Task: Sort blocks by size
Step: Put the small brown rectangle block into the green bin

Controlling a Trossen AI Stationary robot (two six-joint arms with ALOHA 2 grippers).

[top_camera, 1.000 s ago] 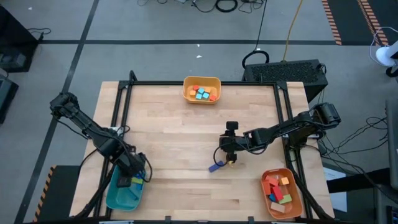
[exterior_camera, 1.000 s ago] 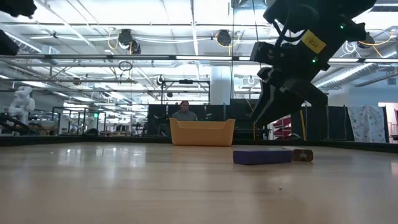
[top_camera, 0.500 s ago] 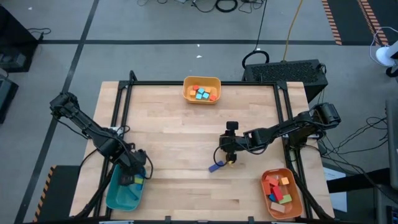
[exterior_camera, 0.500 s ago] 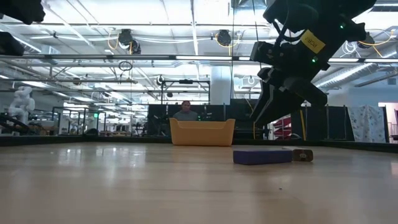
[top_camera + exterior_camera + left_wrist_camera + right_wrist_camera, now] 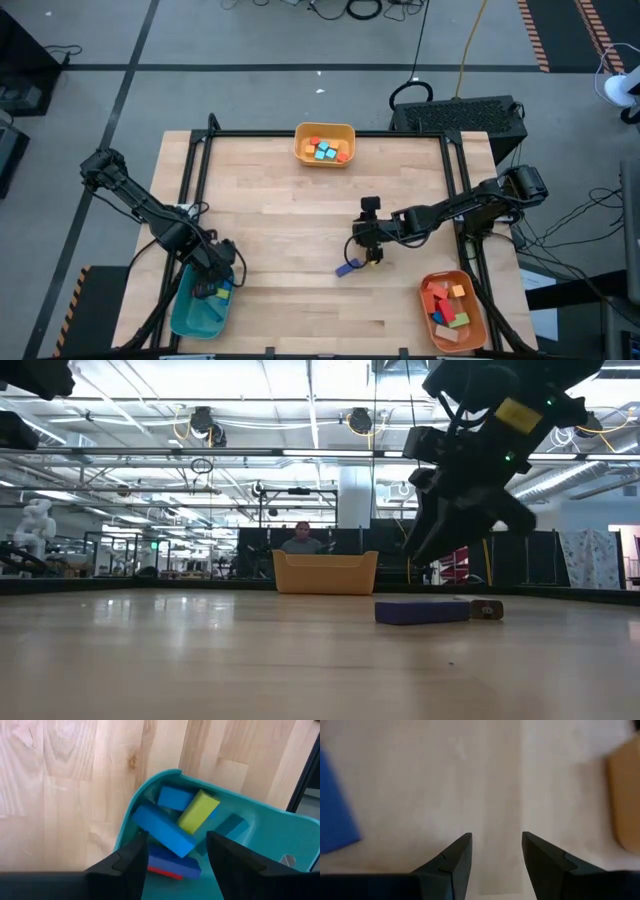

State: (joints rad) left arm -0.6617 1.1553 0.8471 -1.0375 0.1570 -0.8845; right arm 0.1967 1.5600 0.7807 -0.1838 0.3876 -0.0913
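At the bench's near left corner the left gripper (image 5: 214, 287) hangs over the teal tray (image 5: 190, 315), fingers apart with nothing between them; in its wrist view the long bars (image 5: 162, 830) lie stacked below the fingertips: blue ones, a yellow-green one across them, and a red edge showing underneath. The pile leans against the tray wall, so a finger dragged through it on the way up could tip a bar out over the rim; a straight lift looks the safer way.

At the near right corner the orange tray (image 5: 476, 322) holds the mid-sized bricks (red, orange, green, as far as I can tell).

Further in, right of centre, the right gripper (image 5: 369, 247) hovers above the bench with its fingers parted and empty; the blue block (image 5: 347, 268) lies flat on the wood just on its near side, and a small tan block (image 5: 487, 609) sits beside that in the low view. From the wrist the blue block (image 5: 335, 822) is off to one side rather than between the fingers, so a descent from here would likely close on air, or clip one end and spin the block; the tan piece so near could also get nudged or caught along with it.

At the middle of the far edge the yellow tray (image 5: 346, 133) holds the small cubes, well clear of both arms.
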